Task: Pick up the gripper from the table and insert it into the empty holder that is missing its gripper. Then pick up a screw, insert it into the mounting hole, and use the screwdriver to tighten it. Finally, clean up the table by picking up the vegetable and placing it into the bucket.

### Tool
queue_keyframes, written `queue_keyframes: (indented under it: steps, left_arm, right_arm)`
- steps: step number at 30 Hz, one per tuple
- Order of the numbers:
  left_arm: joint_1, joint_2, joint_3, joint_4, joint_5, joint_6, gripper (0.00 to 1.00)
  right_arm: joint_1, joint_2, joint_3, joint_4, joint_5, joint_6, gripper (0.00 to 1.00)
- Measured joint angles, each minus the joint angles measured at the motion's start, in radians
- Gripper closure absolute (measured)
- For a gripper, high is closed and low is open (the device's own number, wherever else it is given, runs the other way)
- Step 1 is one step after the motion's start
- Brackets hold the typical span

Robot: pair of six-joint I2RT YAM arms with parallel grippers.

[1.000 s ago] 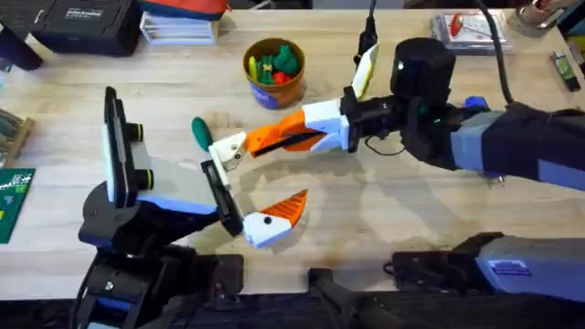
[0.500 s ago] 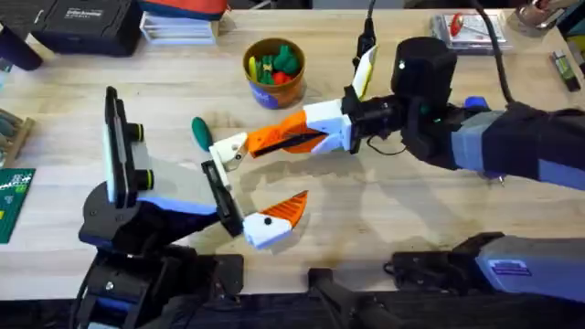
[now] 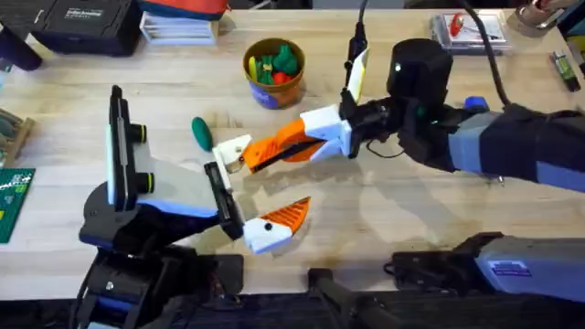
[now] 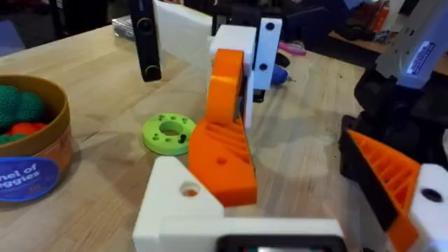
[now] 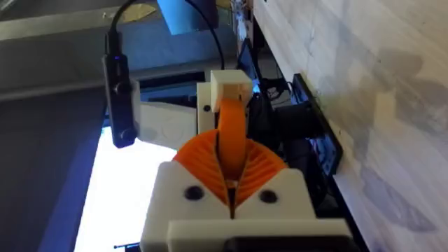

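My right gripper (image 3: pixel 313 134) is shut on the orange gripper (image 3: pixel 274 146), holding it tilted with its tip against the white holder (image 3: pixel 234 149) of my left arm. The left wrist view has the orange gripper (image 4: pixel 222 150) lying along the holder (image 4: pixel 183 204), whose mounting hole is uncovered. My left gripper (image 3: pixel 262 187) is open, and its other finger carries an orange pad (image 3: pixel 285 215). In the right wrist view my right gripper (image 5: pixel 231 178) clamps the orange gripper (image 5: pixel 232 129). The dark green vegetable (image 3: pixel 201 132) lies on the table (image 3: pixel 384 210), with the bucket (image 3: pixel 274 71) behind it. A blue screwdriver (image 3: pixel 475 103) peeks out behind my right arm.
The bucket holds bright toy pieces. A lime-green disc (image 4: pixel 170 131) lies on the table beyond the holder. At the back left are a black case (image 3: pixel 82 23) and boxes, at the back right a clear packet (image 3: pixel 468 26). A green board (image 3: pixel 11 203) sits at the left edge.
The right gripper has tilted the orange gripper, lowering its tip toward the holder. The left gripper shifted slightly to the right.
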Motion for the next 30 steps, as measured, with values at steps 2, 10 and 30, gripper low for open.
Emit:
queue_keyframes:
  steps: [2, 10, 30]
  left_arm:
    - [0.001, 0.000, 0.000, -0.005, -0.007, -0.001, 0.015]
    - [0.010, 0.000, -0.001, -0.010, -0.051, -0.006, 0.015]
    - [0.015, 0.001, -0.001, -0.009, -0.093, -0.047, 0.015]
  right_arm:
    - [0.017, 0.000, 0.000, 0.001, 0.031, 0.000, 0.995]
    - [0.058, 0.000, 0.000, 0.008, 0.159, 0.006, 0.995]
    - [0.176, -0.011, 0.000, 0.028, 0.457, 0.049, 0.995]
